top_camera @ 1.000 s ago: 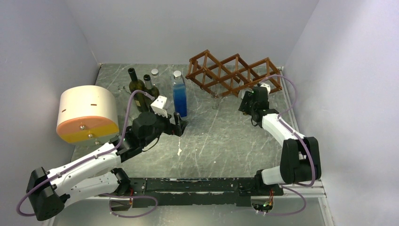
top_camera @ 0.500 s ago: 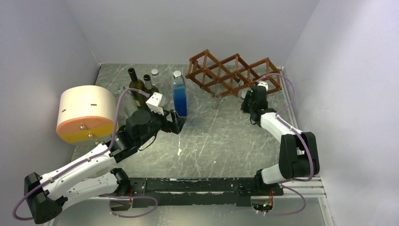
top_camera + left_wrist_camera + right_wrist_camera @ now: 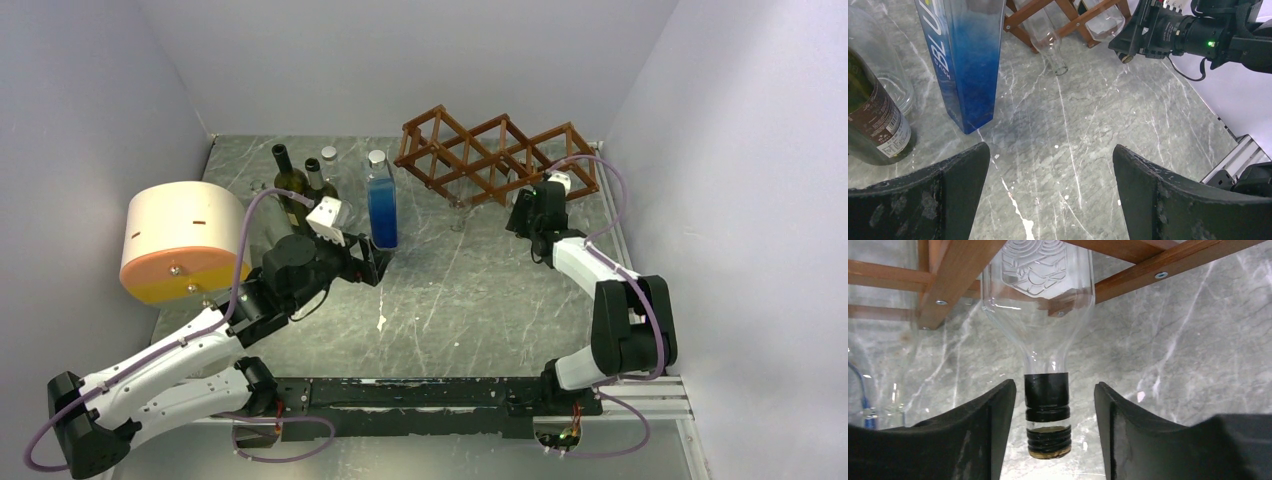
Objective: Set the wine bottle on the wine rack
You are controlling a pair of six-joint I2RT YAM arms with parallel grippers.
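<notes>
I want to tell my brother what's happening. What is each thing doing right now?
wine rack: standing, holding clear bottles.
clear bottle: lying in the rack, neck poking out.
blue bottle: upright, capped.
left pincer: open, empty.
right pincer: open around the clear bottle's neck, not touching.

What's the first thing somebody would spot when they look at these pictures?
Probably the reddish-brown wine rack at the back right, its slats making diamond holes. Then the tall bright blue bottle standing left of it, and the big cream and orange drum by the left wall. Up close, a clear bottle pokes neck-first out of the rack into the open right pincer.
</notes>
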